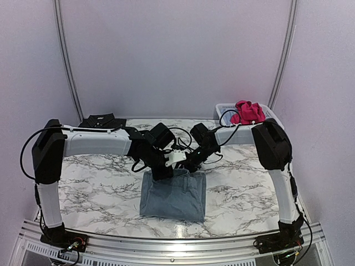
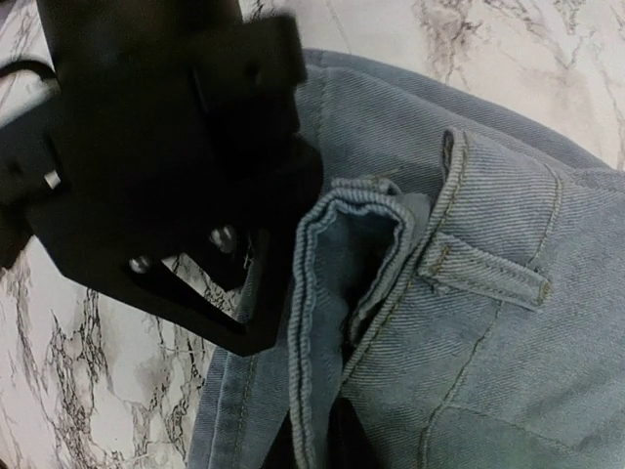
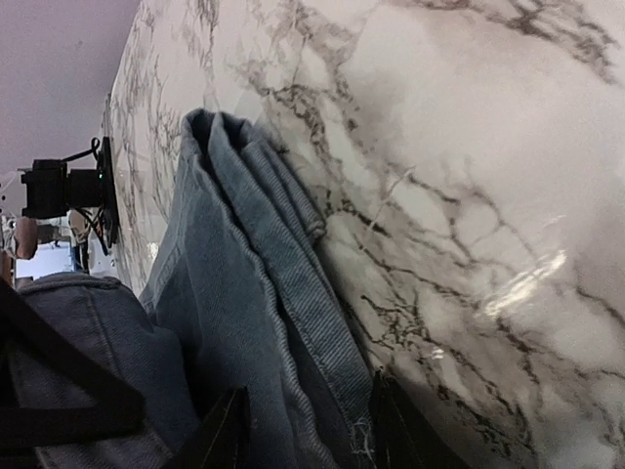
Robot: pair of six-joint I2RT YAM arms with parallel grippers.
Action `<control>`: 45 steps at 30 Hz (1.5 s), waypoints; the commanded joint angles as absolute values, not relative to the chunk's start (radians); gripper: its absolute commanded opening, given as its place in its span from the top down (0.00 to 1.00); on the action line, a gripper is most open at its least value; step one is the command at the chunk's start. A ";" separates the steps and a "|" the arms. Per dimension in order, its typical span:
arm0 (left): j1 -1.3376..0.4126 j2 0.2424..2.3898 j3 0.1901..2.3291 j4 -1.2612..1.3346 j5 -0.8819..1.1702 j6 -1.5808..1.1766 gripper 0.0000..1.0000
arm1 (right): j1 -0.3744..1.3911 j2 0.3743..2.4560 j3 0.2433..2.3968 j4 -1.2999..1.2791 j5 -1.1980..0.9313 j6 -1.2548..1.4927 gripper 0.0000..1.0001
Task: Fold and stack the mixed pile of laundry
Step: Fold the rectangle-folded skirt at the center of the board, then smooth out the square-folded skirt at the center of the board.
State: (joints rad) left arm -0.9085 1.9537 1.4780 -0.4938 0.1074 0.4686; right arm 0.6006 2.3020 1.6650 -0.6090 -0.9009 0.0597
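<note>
Lying between right jaws: folded denim (image 3: pixel 244 322) edge; left jaws just beside.

Just a white marble-look table (image 1: pixel 100 188) with grey veins, a white lattice basket (image 1: pixel 222 107) sitting upper right, plain lilac wall panels (image 1: pixel 177 50) behind, and a metal rail (image 1: pixel 177 246) along the bottom.

left arm (image 1: pixel 94 143), right arm (image 1: pixel 285 194): white links, black joints | cables (image 1: pixel 181 137): black, looped | jaws: black

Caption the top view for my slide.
Folded denim garment on marble table, left gripper and right gripper at its far edge.
</note>
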 commanded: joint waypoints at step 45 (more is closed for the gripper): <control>-0.681 1.741 1.064 -0.125 0.400 -0.470 0.01 | 0.640 1.834 1.045 -0.251 -0.768 0.412 0.49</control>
State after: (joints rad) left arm -0.6903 1.6970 1.0775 -0.1589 0.3679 -0.4576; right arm 0.6296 1.8076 0.9886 -0.3027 -0.7574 0.3977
